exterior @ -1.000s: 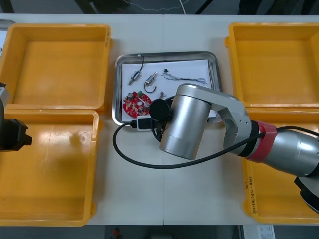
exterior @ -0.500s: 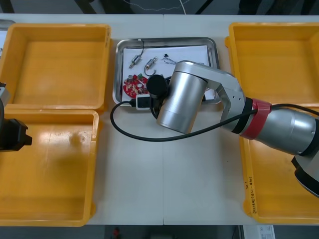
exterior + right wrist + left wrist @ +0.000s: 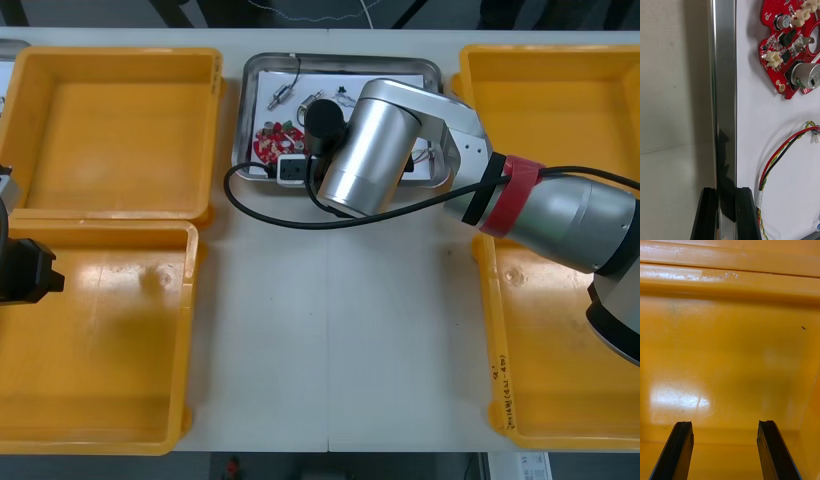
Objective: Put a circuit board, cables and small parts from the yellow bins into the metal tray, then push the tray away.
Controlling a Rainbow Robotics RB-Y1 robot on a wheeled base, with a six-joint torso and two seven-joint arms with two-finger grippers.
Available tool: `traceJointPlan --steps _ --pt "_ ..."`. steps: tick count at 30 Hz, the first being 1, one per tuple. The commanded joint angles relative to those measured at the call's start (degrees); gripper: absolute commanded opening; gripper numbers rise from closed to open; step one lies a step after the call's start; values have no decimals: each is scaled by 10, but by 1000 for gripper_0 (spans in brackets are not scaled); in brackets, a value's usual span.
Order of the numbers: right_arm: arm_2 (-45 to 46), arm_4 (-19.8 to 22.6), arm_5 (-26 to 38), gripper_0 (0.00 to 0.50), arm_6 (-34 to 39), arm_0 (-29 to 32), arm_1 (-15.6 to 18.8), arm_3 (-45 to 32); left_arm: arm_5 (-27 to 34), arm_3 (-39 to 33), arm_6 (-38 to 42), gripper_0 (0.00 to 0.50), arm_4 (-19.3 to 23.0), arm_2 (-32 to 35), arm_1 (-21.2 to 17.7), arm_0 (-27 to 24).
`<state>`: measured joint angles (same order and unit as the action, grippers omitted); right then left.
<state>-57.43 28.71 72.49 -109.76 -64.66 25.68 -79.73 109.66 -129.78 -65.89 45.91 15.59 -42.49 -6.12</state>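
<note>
Right wrist view: the metal tray (image 3: pixel 724 75) was clenched by its rim in the right tool (image 3: pixel 725 195), a red circuit board (image 3: pixel 790 48) and red and yellow cable (image 3: pixel 782 157) lying inside. It stood far back on the bench (image 3: pixel 330 330) between yellow bins (image 3: pixel 120 130). The left tool (image 3: pixel 725 423) hung released over the near left bin (image 3: pixel 730 352).

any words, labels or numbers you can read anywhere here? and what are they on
None can be read with certainty.
Dark marks on the rim of the right near yellow bin: too small to read.
Fine print on the circuit board: too small to read.
Metal tray, its rim gripped by the right gripper: no text.
Left near yellow bin, under the open left gripper: no text.
</note>
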Motion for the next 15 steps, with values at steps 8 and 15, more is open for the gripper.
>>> traceJointPlan --steps 8,15 --pt "-5 10 -55 0 -13 -40 -12 27 3 -19 -59 500 2 17 -22 11" --pt "-6 -6 -84 0 -36 -40 -12 44 3 -19 -59 500 2 17 -22 11"
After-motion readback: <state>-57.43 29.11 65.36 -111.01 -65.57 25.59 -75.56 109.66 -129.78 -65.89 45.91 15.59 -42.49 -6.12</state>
